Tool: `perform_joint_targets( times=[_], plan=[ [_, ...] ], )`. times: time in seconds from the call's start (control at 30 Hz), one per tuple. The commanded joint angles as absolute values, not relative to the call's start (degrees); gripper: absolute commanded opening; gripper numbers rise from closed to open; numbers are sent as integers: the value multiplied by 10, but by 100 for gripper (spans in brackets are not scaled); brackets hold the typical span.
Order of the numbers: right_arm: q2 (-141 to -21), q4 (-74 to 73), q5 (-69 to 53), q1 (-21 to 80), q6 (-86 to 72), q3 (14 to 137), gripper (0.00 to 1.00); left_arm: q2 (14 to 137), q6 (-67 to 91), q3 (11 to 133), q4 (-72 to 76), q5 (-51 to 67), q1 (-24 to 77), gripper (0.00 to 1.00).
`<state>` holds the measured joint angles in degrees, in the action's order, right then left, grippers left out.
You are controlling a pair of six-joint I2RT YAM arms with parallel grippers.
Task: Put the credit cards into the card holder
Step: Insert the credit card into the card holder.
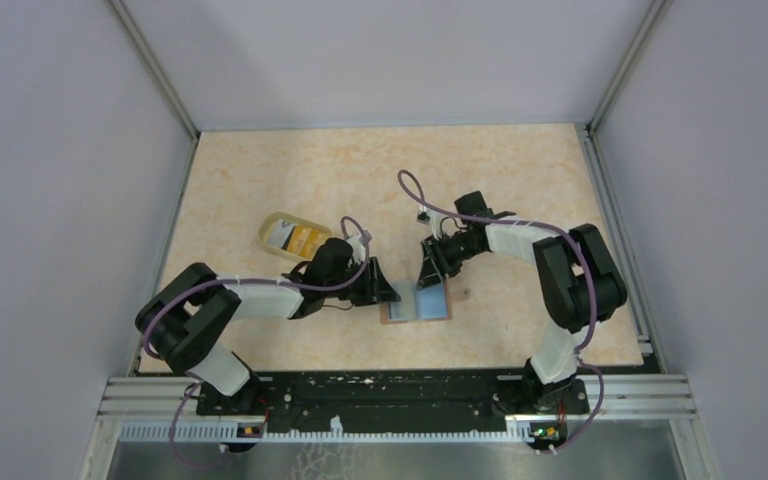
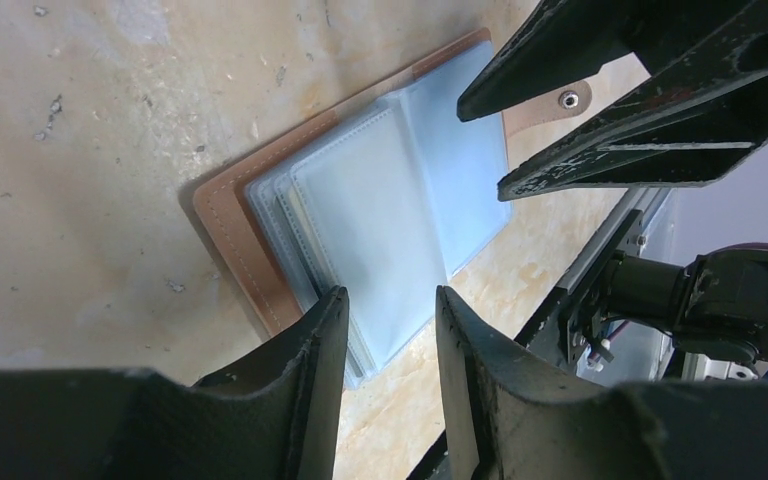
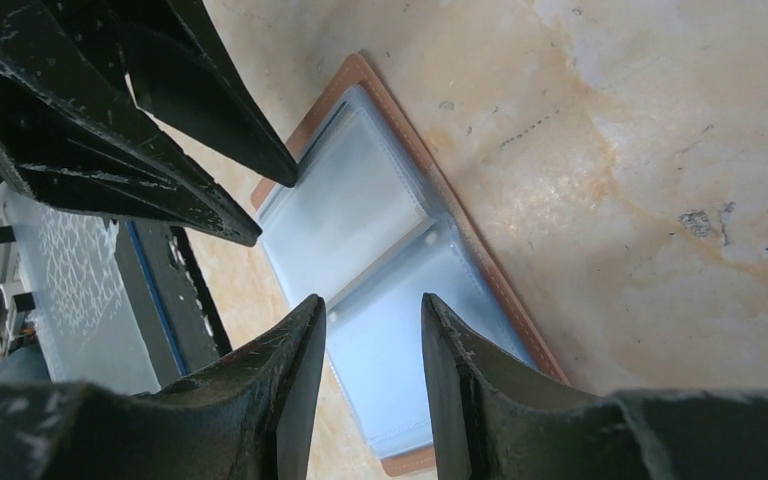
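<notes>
Card holder (image 1: 418, 303) lies open and flat on the desk (image 1: 290, 170), in the near half between the two arms, with the light blue clear sleeves up and the brown cover down. Its long axis runs left to right, and the snap tab (image 2: 560, 100) is at the right end. Credit cards (image 1: 305, 240), white and orange, sit in a yellowish cup (image 1: 268, 225) well apart to the left; their print is too small to read. Left claw (image 2: 390, 340) is partly open over the left leaf, gripping nothing. Right claw (image 3: 372, 320) is partly open over the right leaf, empty. I cannot tell whether either claw touches the sleeves.
</notes>
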<state>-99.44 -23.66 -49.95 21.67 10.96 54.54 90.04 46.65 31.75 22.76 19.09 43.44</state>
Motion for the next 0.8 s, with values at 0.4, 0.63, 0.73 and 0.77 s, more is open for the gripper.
perform_joint_targets(
  times=[0.4,0.63,0.73,0.77],
  plan=[
    [-1008,-249,-482,235,126,583,40,938,471,348,259,216,441,45],
    [-939,-236,-453,230,128,582,41,970,488,356,319,249,441,45],
    [-916,-234,-453,213,125,583,41,984,497,358,352,261,441,46],
    [-910,-233,-457,202,124,583,41,989,501,359,362,264,441,46]
  ],
)
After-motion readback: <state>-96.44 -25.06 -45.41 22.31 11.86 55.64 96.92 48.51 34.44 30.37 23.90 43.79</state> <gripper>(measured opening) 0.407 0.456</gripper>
